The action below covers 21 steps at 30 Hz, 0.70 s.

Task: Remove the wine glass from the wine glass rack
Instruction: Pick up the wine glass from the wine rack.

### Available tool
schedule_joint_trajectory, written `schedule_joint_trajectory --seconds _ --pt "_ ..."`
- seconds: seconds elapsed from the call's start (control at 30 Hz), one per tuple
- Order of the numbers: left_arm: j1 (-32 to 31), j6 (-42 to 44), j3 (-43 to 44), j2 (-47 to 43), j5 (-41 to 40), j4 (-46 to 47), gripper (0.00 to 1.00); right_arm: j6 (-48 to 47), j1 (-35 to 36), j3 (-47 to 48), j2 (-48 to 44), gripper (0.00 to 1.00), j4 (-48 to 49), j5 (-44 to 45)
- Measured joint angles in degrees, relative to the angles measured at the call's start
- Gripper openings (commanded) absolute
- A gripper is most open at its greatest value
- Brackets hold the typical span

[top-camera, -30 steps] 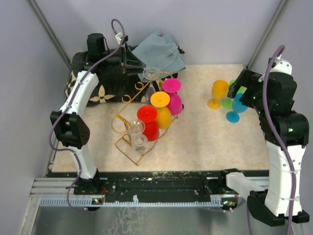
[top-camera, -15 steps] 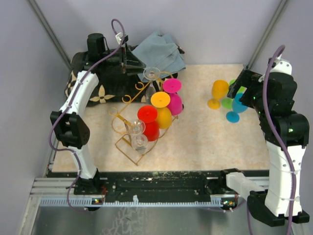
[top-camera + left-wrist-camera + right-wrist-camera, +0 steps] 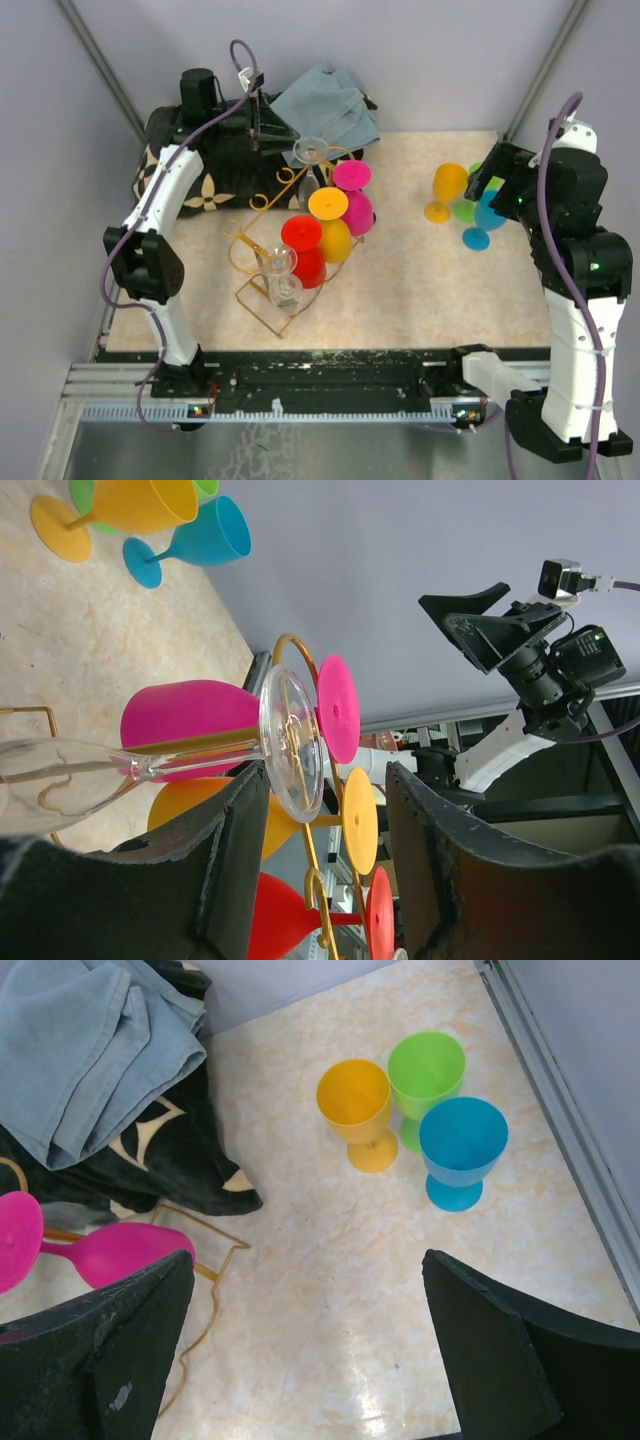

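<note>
Left gripper [image 3: 328,776]: jaws apart. Your clear wine glass [image 3: 290,742] hangs upside down with its foot between the fingertips. There's a gap on one side, so it isn't clamped. Just behind the foot you have the gold rack [image 3: 292,637] curl and a magenta glass [image 3: 185,715]. Right gripper [image 3: 308,1260]: jaws wide apart. Yellow goblet [image 3: 355,1100], green goblet [image 3: 427,1065] and blue goblet [image 3: 462,1140] stand clustered ahead of it.
</note>
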Motion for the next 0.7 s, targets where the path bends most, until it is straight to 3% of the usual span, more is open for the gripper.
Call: schedule_joint_trajectory --seconds 0.7 --pt "-0.6 0.5 0.0 0.9 0.0 0.0 0.39 -0.7 0.0 0.0 0.0 0.98 -0.4 0.0"
